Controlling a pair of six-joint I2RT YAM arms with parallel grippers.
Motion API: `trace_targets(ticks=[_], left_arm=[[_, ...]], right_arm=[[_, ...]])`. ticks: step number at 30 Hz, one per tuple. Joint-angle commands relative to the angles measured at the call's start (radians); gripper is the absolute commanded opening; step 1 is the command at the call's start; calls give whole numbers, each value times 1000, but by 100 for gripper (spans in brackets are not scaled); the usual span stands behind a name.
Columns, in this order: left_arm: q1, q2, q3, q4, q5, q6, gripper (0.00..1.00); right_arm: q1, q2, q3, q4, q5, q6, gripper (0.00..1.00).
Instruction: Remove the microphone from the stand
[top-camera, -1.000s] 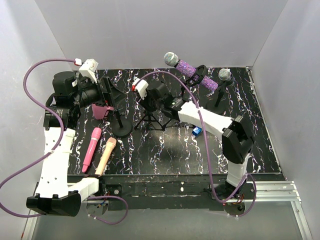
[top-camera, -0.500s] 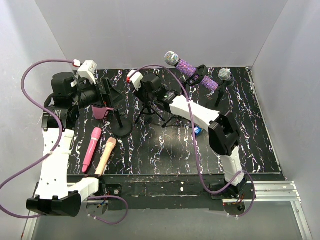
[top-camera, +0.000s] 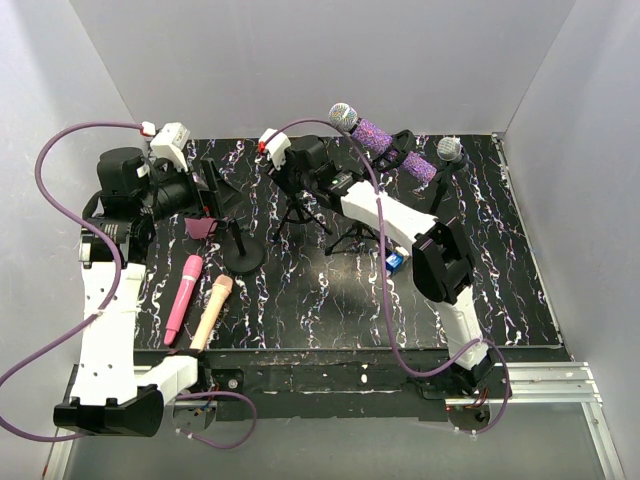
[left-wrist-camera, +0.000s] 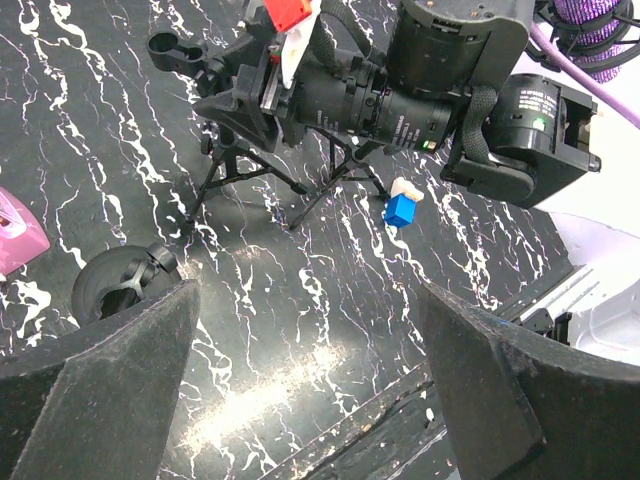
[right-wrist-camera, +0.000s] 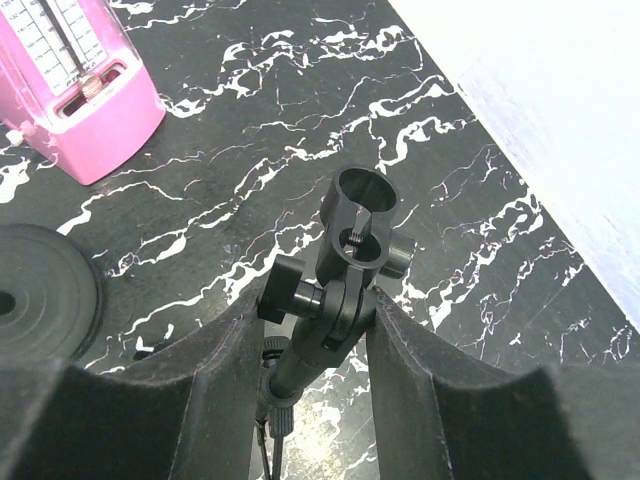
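Two loose microphones, pink (top-camera: 183, 298) and peach (top-camera: 212, 310), lie at the left of the table (top-camera: 330, 300). The left gripper (left-wrist-camera: 308, 300) hangs above it, fingers wide apart and holding nothing. The right gripper (right-wrist-camera: 315, 310) is clamped on the neck of an empty tripod stand (right-wrist-camera: 358, 215). Right of centre at the back, the purple microphone (top-camera: 375, 134) sits clipped in its stand (top-camera: 398, 150), slanting, head up toward the back-left.

White links (top-camera: 110, 320), black joints (top-camera: 125, 175), purple cables (top-camera: 100, 124), black fingers (right-wrist-camera: 180, 410).

pink metronome (right-wrist-camera: 75, 100), small blue block (left-wrist-camera: 400, 208)
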Motion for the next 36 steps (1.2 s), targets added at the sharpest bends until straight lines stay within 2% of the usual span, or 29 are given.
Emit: trace_targets(ticks=[1,9,11,12,15,16,18,22,27,30,33,36], left_arm=[[8,-14,26,9,4,1,90],[13,-14,25,15,14,-5,90],[13,-17,26,12,16,-3,90],[13,-17,25,12,16,-3,90],[14,-19,26,12,19,-5,90],[16,-19,26,17,22,-5,90],[16,-19,26,25,25,-8,90],[16,-17,21,45,45,-22,90],[16,-10,31,98,109,-25,90],[14,-13,17,207,188,-43,90],[7,2,9,308,241,-84,91],[-19,25,14,319,252,-86,91]], right_arm=[[-26,-64,15,7,-107,37,1],[-30,-84,-2,5,-164,77,3],[-29,-87,1,-7,-179,75,14],[-29,-89,3,-14,-188,77,23],[-29,-107,-5,-31,-194,77,44],[-29,-120,-11,-34,-196,75,48],[-27,-147,-23,-44,-208,80,68],[-23,-221,-60,-62,-243,86,81],[5,-345,-109,-145,-357,83,85],[26,-466,-198,-231,-548,-7,85],[65,-595,-343,-225,-608,-55,86],[80,-640,-413,-235,-630,-87,86]])
